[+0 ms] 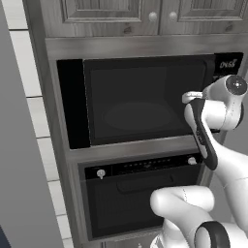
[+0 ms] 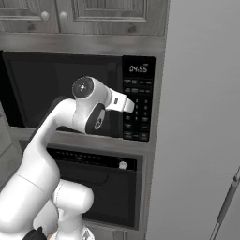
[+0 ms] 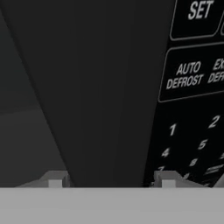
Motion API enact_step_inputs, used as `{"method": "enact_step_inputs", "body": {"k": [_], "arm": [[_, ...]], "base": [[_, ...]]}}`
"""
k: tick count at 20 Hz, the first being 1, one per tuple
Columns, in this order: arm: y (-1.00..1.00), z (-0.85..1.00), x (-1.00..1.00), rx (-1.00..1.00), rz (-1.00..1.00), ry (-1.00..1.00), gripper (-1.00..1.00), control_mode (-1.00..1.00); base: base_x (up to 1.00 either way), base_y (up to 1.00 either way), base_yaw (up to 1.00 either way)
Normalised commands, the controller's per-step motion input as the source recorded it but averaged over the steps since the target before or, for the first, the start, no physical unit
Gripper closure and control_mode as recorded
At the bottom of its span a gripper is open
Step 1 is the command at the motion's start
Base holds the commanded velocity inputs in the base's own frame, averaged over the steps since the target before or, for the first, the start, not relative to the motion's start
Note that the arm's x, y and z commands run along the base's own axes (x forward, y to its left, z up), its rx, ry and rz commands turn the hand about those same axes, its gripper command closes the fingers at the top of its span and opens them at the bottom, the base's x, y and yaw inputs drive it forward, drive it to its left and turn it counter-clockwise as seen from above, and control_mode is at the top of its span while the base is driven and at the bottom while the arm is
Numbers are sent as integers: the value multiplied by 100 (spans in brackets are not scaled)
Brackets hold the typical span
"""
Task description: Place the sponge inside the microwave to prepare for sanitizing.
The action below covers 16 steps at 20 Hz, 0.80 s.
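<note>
left base view: microwave [image 1: 140, 99] built in above the black oven [image 1: 131, 198]; my arm reaches to the door's right edge beside the keypad.

right base view: wrist sits against the strip between glass door and keypad [image 2: 137, 110]; fingers hidden.

hand view: gripper [image 3: 108, 180] straddles the dark door edge, tips parted either side; whether they pinch it, i cannot tell. sponge isn't visible to me.

judgement: i'm at the door-opening step; next comes clamping, then pulling outward along the door's arc.
</note>
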Motion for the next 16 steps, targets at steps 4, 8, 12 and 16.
{"method": "enact_step_inputs", "body": {"k": [4, 8, 12, 16], "arm": [[0, 0, 0, 0, 0, 0, 100, -100], [0, 0, -6, 0, 0, 0, 100, -100], [2, 0, -81, 0, 0, -4, 100, -100], [20, 0, -100, -1, -4, -5, 100, -100]], "base": [[0, 0, 0], [0, 0, 0], [0, 0, 0], [0, 0, 0]]}}
